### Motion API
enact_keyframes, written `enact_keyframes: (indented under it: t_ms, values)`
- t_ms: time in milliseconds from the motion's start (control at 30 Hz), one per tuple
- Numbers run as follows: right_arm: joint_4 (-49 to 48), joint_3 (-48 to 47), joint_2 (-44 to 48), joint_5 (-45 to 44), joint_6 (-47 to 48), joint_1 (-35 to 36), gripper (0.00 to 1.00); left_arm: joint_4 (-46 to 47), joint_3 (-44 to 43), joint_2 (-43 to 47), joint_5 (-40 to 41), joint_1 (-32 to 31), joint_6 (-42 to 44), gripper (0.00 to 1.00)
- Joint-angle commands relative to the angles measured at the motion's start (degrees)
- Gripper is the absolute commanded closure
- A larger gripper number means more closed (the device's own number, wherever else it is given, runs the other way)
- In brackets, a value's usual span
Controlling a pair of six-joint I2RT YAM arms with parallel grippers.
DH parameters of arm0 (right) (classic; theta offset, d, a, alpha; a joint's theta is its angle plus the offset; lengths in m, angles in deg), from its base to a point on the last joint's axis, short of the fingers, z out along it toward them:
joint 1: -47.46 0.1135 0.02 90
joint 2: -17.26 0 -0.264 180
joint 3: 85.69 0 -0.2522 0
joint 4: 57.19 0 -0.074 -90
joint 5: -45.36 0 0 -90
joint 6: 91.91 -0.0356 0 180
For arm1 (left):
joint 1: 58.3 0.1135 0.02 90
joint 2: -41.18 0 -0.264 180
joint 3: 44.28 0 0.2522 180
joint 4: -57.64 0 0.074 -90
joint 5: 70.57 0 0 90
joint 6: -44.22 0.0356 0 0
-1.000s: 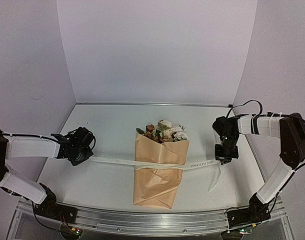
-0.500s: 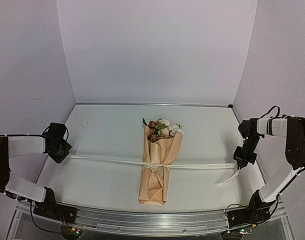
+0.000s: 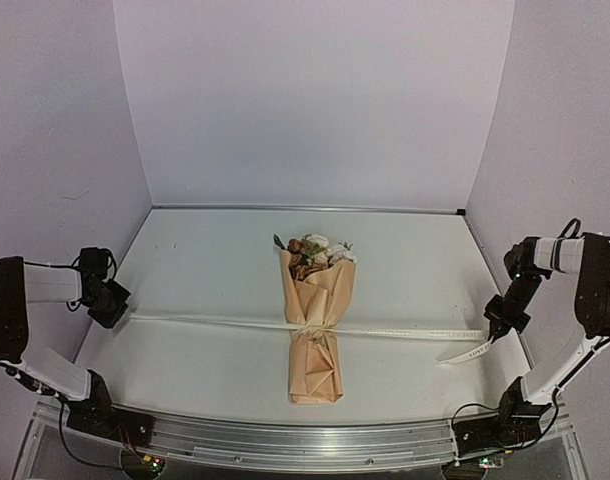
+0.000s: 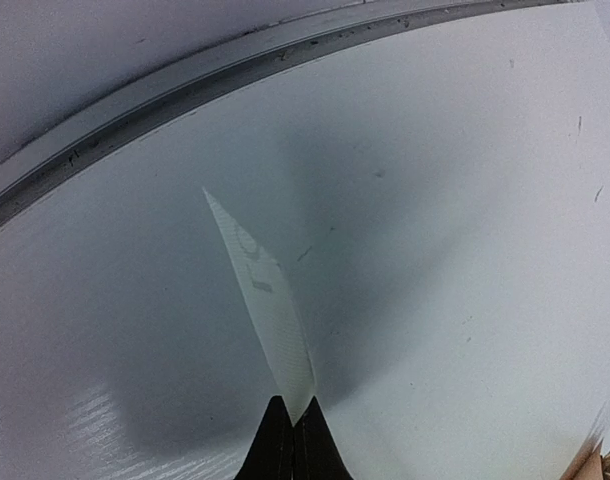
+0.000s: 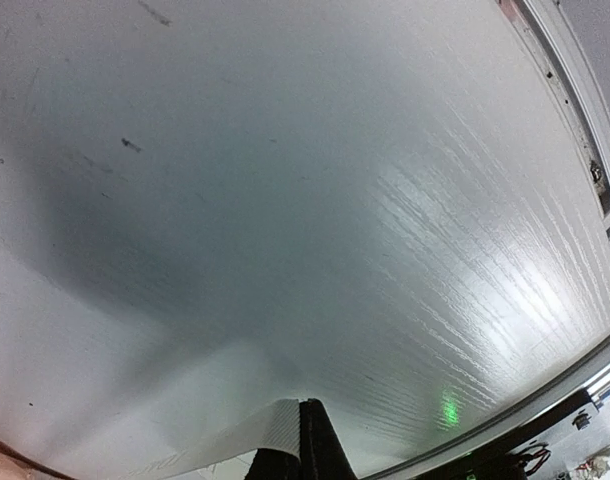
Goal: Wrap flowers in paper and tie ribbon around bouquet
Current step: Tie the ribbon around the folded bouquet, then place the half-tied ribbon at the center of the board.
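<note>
The bouquet lies at the middle of the table, its flowers toward the far edge and its narrow end toward the near edge. The ribbon crosses its waist from left edge to right edge. The left gripper pinches it at the left edge and the right gripper pinches it at the right edge. A short tail of ribbon lies toward the near right corner.

Kraft-paper bouquet lying mid-table, cream ribbon stretched across its waist

We count one bouquet and one ribbon. We count two grippers: the left gripper at nine o'clock, the right gripper at three o'clock.
</note>
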Motion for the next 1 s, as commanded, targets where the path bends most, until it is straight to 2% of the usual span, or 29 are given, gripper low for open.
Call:
enact_keyframes:
  t_ms: [0,133,400,500,700,800,833,967]
  values:
    - [1.5,-0.8,1.8,-4.9,-0.2,-4.0,1.0,3.5,-1.1,-0.7,2.3,4.9,2.5,1.0]
    - [1.8,-1.2,1.7,-4.0,-0.3,-7.0,1.0,3.1,-2.0,-0.4,0.1,9.6,3.5,1.0]
    - [2.5,-2.9,1.6,-1.5,0.2,-7.0,1.0,4.7,-3.2,-1.3,-2.5,10.6,3.3,1.0]
    - [2.4,-2.6,2.4,-1.8,1.6,-2.9,1.0,5.9,-3.1,-1.1,-3.6,8.6,3.8,1.0]
    - [1.8,-1.6,3.3,-1.8,3.7,5.5,0.99,5.8,-4.6,-2.9,-3.8,-0.3,4.1,1.0]
    - [1.8,-0.8,4.2,-2.4,5.3,7.8,0.79,5.3,-4.1,-3.1,-5.9,-2.2,3.7,0.99]
    - [1.7,-0.6,4.7,-2.4,5.8,8.0,0.73,5.2,-3.8,-2.7,-6.3,-2.3,3.8,0.94]
    - [2.1,-0.1,7.3,-2.9,7.4,8.5,0.42,3.2,-4.4,-0.5,-6.2,-2.7,6.1,0.53]
